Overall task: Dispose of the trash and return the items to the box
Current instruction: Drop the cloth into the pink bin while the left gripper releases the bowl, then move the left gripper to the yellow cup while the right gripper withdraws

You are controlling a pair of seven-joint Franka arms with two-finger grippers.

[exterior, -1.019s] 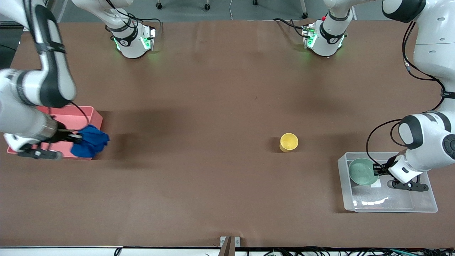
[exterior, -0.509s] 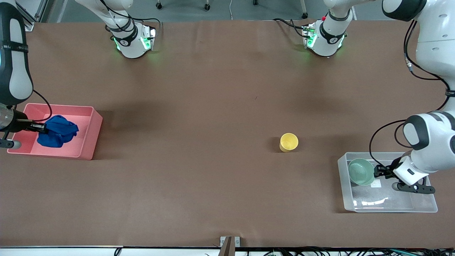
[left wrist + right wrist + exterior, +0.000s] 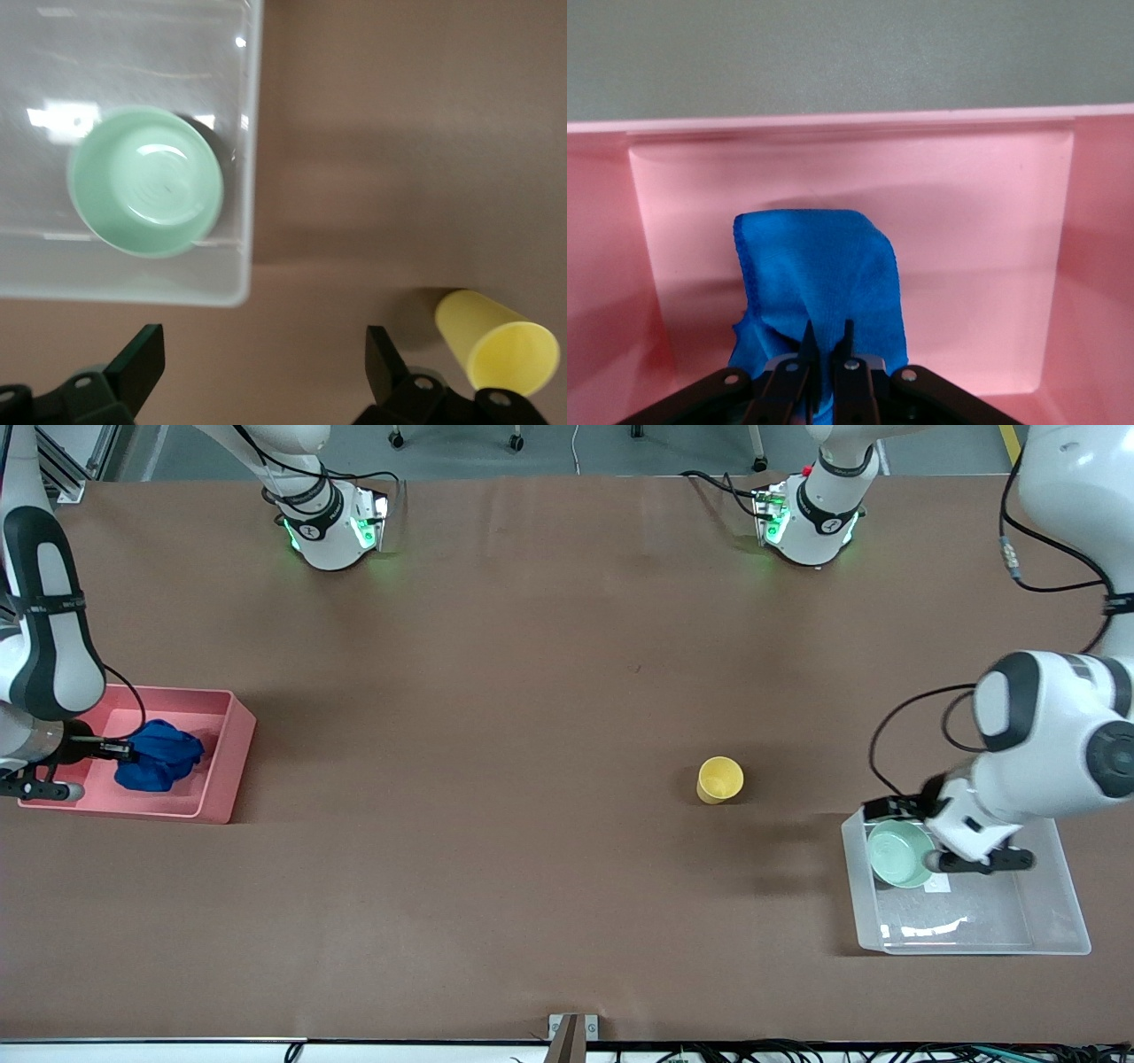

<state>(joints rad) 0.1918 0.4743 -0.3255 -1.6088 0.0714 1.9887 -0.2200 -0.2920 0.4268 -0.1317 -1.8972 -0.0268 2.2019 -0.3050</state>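
Note:
The blue cloth [image 3: 164,755] hangs in the pink bin [image 3: 221,779], and my right gripper [image 3: 124,751] is shut on it. In the right wrist view the cloth [image 3: 824,266] is pinched in my right gripper [image 3: 827,335] above the bin floor [image 3: 966,230]. The mint-green bowl [image 3: 899,853] sits upright in the clear box [image 3: 974,945], at the corner nearest the cup. My left gripper [image 3: 889,809] is open and empty above that corner. The left wrist view shows the bowl [image 3: 146,181], the box wall [image 3: 133,288], the open left gripper [image 3: 263,372] and the yellow cup [image 3: 498,341]. The cup [image 3: 719,779] stands on the table.
The pink bin stands at the right arm's end of the table and the clear box at the left arm's end. Both arm bases [image 3: 332,522] [image 3: 811,518] stand along the table edge farthest from the front camera.
My right gripper carried the blue cloth from over the bin's wall to inside the pink bin. My left gripper let go of the bowl in the clear box, rose and shifted toward the cup.

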